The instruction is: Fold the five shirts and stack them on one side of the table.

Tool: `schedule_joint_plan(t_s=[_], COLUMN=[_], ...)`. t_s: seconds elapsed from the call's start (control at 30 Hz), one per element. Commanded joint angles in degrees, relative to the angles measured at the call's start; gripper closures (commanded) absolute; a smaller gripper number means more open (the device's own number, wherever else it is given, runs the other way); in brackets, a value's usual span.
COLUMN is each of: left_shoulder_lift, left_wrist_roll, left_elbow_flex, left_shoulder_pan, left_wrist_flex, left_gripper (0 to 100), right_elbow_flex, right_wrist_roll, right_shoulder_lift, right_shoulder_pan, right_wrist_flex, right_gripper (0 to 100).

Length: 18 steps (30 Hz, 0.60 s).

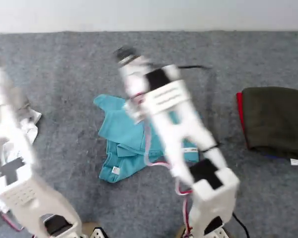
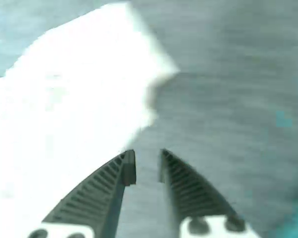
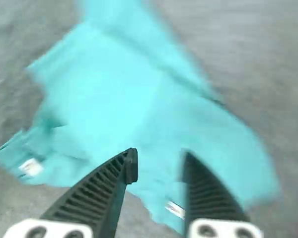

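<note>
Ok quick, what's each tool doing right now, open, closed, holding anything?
Left tool: open, holding nothing, at the white shirt edge.
Right tool: open, holding nothing, above the teal shirt.

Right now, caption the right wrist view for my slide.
Open right hand above the crumpled teal shirt on grey table.

Teal shirt (image 1: 120, 135), white shirt (image 2: 64, 124), olive shirt (image 1: 275, 119) (red-edged).

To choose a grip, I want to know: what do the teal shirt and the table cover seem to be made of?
Teal shirt: soft matte knit fabric, probably cotton; it lies in limp folds. Table cover: grey felt or low carpet, judging by its fuzzy, mottled, dull surface.
</note>
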<state>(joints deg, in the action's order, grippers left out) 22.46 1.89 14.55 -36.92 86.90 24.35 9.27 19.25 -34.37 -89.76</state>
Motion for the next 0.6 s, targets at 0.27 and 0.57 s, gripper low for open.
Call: schedule_joint_plan(t_s=[0.27,0.57], left_shoulder_lift=[-17.32,-22.07], left_wrist_roll=[-8.18,-8.35], left_elbow_flex=[-20.88,-34.33], left_shoulder_pan=[-10.99,-11.96], left_wrist_flex=[-12.75,-18.20], left_gripper=[94,94], right_elbow_flex=[18.90,32.44], right_wrist_roll=[2.64,2.64], right_shoulder_lift=[21.85,36.88], right_shoulder_pan=[-16.04,-13.41], right_wrist_flex=[4.09,3.03], right_gripper=[70.6,70.7])
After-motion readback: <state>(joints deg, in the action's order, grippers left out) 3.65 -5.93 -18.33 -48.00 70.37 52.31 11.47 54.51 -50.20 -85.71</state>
